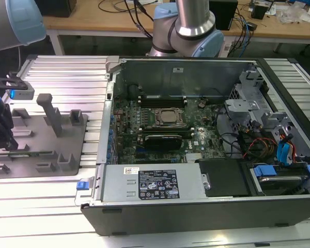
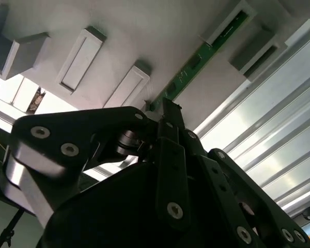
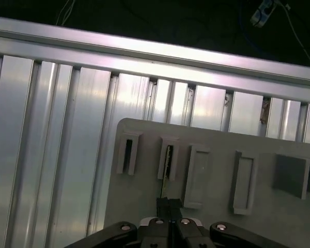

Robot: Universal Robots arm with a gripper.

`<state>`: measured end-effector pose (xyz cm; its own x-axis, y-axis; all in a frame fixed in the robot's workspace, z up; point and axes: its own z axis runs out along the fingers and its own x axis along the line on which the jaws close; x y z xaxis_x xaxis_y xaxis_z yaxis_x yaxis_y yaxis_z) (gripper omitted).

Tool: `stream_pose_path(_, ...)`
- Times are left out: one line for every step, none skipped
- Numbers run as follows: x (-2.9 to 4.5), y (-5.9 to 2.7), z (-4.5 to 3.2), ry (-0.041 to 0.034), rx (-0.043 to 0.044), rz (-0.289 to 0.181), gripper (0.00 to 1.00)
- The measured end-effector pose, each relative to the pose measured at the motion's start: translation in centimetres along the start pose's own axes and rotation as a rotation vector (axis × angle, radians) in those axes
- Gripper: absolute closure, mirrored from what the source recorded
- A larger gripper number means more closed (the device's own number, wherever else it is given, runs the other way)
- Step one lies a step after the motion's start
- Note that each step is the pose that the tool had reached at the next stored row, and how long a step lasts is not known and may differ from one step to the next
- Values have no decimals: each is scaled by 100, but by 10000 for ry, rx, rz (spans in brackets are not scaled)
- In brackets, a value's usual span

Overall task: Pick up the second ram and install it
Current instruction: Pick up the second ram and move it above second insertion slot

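I have the claw clenched on one end of the second ram. The green stick stands on edge in the slotted grey holders of the fixture plate. That plate rests on the ribbed counter at the exterior view's left. Farther toward the exterior view's right lies the open computer case.

I am working over a ribbed aluminium table. It is carrying a flat grey plate at the exterior view's left, and just beside it an open computer case is lying on its side.
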<state>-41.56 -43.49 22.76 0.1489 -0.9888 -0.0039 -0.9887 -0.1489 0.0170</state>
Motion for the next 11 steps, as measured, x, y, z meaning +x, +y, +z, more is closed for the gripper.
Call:
stream_pose_path(0,-2,4,-1,-1,57,92)
stream_pose_path(1,-5,8,-1,-1,100,92)
stream_pose_path(3,-11,12,-2,0,133,92)
stream_pose_path(3,-17,17,-3,2,162,92)
stream_pose_path(4,-22,30,-4,2,208,92)
stream_pose_path(5,-27,41,-5,1,242,92)
stream_pose_path(5,-28,62,-5,1,265,92)
stream_pose_path(5,-28,67,-5,0,271,92)
stream_pose_path(5,-28,67,-4,-1,273,92)
stream_pose_path(5,-28,68,-5,1,274,92)
stream_pose_path(5,-28,69,-5,0,275,92)
